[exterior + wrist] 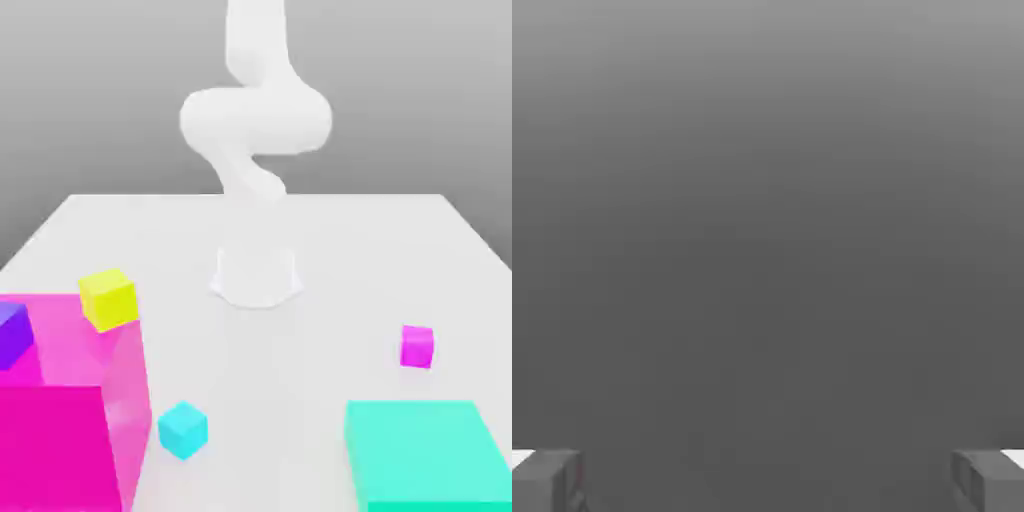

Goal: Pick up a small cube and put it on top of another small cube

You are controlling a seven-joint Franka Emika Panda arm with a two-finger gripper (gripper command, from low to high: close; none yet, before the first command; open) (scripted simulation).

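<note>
Claw [768, 480]: wide apart, nothing between its grey fingertips [547, 480], which sit at opposite edges of the hand view against plain grey background.

White robot arm [255, 120]: seen in the exterior view, rising from a round white base [256, 275] at the middle of the flat white worktop [300, 230], upper links curling overhead.

Clock directions below are taken in the exterior view, centred on the base, 12 o'clock pointing away from the camera.

Small plain magenta cube [417, 346]: about 4 o'clock, alone on the worktop, well apart from everything else.

Small plain yellow cube [108, 298]: about 8 o'clock, at the far upper corner of the huge translucent magenta block [70, 400]; cannot tell whether it touches the block or stands behind it.

Small dark purple cube [14, 333]: 8 o'clock, further out, at the block's top face by the frame edge.

Small cyan cube [182, 429]: about 7 o'clock, on the worktop just beside the block.

Large flat teal block [430, 455]: about 5 o'clock, nearer the camera than the magenta cube.
</note>
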